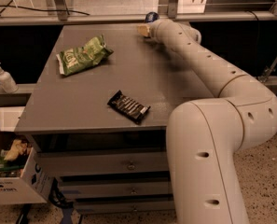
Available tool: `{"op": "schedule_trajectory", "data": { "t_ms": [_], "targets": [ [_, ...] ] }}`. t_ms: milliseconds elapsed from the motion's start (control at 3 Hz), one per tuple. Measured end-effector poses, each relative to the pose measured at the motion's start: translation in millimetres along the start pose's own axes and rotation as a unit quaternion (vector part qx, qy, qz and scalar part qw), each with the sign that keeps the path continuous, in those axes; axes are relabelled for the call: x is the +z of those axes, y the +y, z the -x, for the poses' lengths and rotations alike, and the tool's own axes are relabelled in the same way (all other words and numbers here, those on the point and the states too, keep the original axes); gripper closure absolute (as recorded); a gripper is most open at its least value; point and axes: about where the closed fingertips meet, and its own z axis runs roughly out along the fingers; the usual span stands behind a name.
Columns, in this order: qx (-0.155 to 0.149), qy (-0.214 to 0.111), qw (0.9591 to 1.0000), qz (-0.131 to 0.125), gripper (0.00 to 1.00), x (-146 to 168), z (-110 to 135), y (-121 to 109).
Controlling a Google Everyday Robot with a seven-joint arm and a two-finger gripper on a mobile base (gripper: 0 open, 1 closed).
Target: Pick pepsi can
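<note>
The pepsi can [151, 17] stands at the far edge of the grey table [128, 73]. It is dark blue and only its top part shows above my arm. My gripper [143, 30] is at the end of the long white arm, right in front of the can and slightly to its left, low over the table top. The wrist hides the can's lower part, so contact between the gripper and the can cannot be seen.
A green crinkled chip bag [83, 55] lies at the table's left. A flat black snack bar wrapper [128, 107] lies near the front edge. A soap dispenser [4, 77] and a cardboard box [12, 171] are to the left. A rail [128, 17] runs behind the table.
</note>
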Motion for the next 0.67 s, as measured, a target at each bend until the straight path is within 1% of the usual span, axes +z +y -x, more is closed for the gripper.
{"op": "schedule_trajectory", "data": {
  "t_ms": [667],
  "targets": [
    [-0.001, 0.009, 0.9998, -0.015, 0.83, -0.5, -8.4, -9.8]
  ]
}}
